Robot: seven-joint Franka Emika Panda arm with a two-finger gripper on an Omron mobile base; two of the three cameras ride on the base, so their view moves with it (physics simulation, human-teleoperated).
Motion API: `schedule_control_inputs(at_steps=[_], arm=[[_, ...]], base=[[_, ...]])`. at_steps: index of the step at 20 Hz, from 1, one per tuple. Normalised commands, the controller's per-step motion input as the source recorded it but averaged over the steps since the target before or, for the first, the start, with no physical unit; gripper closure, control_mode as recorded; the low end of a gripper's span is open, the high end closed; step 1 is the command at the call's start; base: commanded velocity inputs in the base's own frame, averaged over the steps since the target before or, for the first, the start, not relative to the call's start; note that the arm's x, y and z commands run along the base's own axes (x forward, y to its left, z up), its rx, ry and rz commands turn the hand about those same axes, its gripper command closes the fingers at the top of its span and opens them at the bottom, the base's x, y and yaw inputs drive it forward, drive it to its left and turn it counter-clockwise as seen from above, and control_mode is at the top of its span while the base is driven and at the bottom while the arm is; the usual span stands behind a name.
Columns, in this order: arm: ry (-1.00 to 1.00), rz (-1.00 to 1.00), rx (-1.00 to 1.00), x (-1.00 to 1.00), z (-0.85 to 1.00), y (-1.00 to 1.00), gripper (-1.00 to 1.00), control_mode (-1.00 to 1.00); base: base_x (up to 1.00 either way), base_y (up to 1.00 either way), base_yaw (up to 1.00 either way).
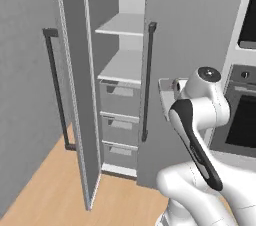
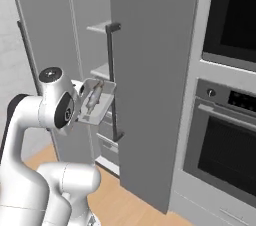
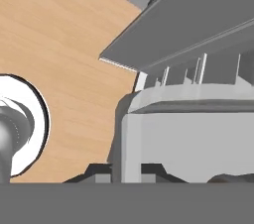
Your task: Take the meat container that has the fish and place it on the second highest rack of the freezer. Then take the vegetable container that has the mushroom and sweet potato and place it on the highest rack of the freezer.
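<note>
Meat container [image 2: 95, 101]: held in the air, tilted, clear of both shelves, just right of the open freezer [image 1: 75, 70] and level with the drawer fronts [image 1: 120, 95]. Seen from the right base view overlapping the long dark handle [image 2: 113, 80] of the neighbouring closed grey door [image 2: 150, 70]; touching or just in front, cannot tell. Half hidden in the left base view behind the white arm [image 1: 200, 115], with only a pale corner [image 1: 166, 96] showing. Carries one long greyish-brown piece, taken for the fish [image 2: 93, 98], too small and blurred to make out more.

Gripper [image 3: 130, 172]: narrow, clamped on the near wall of the container, dark tips barely rising either side of that wall at the bottom of the hand view, mostly cut off by the frame. Hidden behind the wrist in both base views.

Highest rack [image 1: 125, 24] and second highest rack [image 1: 122, 67]: bare as far as visible, right ends masked by the neighbouring door's edge and handle. Inner back of the freezer cut off at the top of the frame.

Wooden floor [image 1: 45, 190] below. Oven [image 2: 225, 140] at far right, cut off by the frame edge. Underside of the open door and shelf edges slanting across the top of the hand view, hard to sort apart.
</note>
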Motion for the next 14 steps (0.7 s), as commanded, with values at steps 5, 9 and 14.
schedule_control_inputs(at_steps=[5, 9, 14], arm=[[0.00, 0.00, 0.00, 0.00, 0.00, 0.00, 1.00, 1.00], [0.00, 0.00, 0.00, 0.00, 0.00, 0.00, 1.00, 1.00], [0.00, 0.00, 0.00, 0.00, 0.00, 0.00, 1.00, 1.00]], base=[[0.10, 0.94, -0.38], [0.47, 0.19, -0.04], [0.53, -0.15, 0.29]])
